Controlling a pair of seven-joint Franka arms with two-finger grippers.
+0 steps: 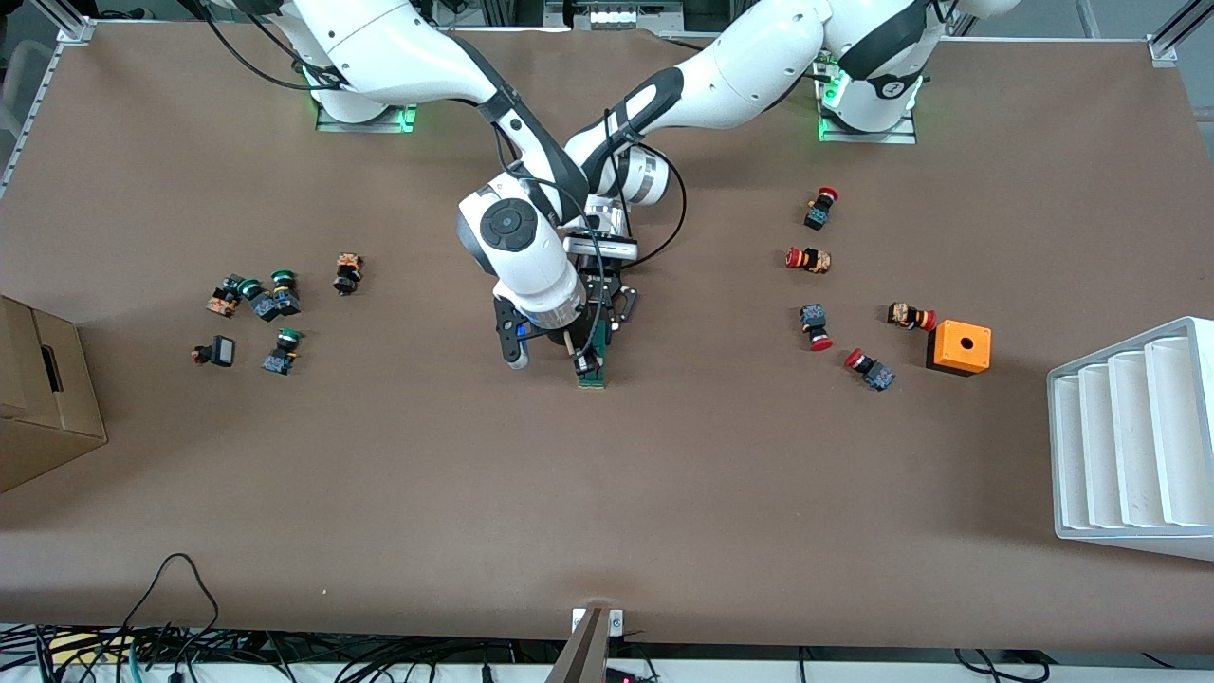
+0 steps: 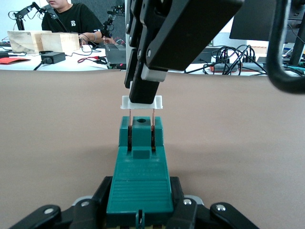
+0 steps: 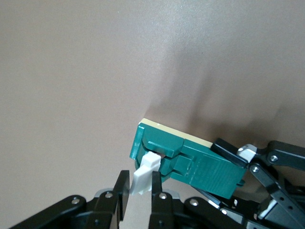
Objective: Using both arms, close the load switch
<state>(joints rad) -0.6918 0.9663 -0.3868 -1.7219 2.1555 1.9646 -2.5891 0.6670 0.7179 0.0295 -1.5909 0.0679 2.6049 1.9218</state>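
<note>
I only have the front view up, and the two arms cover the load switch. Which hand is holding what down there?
Observer: The left hand is shut on the green body of the load switch, clamping it from both sides.
Operator: And the right one?
Observer: The right hand is shut on the white tab piece, pinched between its fingertips.
Operator: Is the tab seated in the body?
Observer: Not fully. In the left wrist view, the two thin metal pins under the tab show bare above the slots of the switch body.
</note>
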